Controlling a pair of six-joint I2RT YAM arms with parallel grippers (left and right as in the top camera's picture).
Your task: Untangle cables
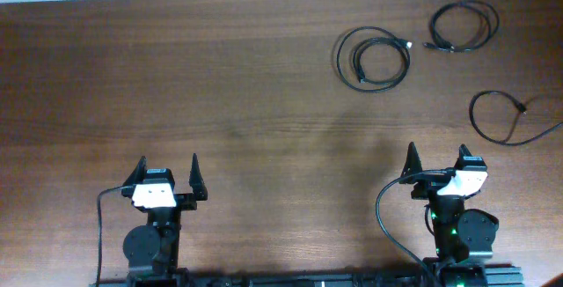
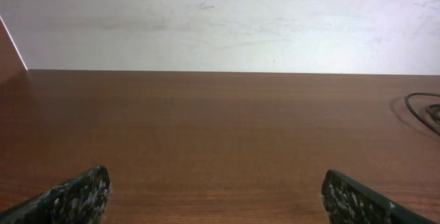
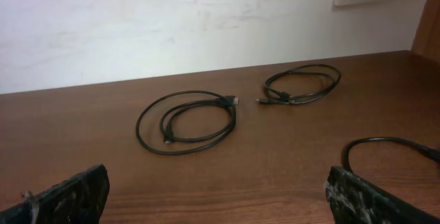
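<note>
**Step in hand.** The three cables [image 1: 471, 115] are found on the far right part of the table [image 1: 220, 102], laid as separate coils. No coil is seen to cross or touch another. One double-looped coil [image 3: 138, 124] lies nearest the table's middle. A second coil [image 1: 464, 3] lies beyond it, toward the far edge. An open loop [image 1: 501, 143] lies nearest the right arm, and its tail runs off the right edge of the overhead view. The separation of the cords from one another is judged to be done. Whether the task stands at its end cannot be told, since kinks within a single coil are too small to be made out.

**Next move.** If more work is wanted, a long forward reach by the right arm is called for, as all three cords lie on its side. A low, flat approach is needed to pinch so thin a cord off the wood.

**Pose.** Both arms are drawn back at the near edge, with their fingers pointed toward the far wall. The left gripper [image 1: 168, 159] is spread wide and nothing is held in it. The right gripper [image 1: 437, 150] is likewise spread wide and empty. Both are well apart from the cords.
</note>
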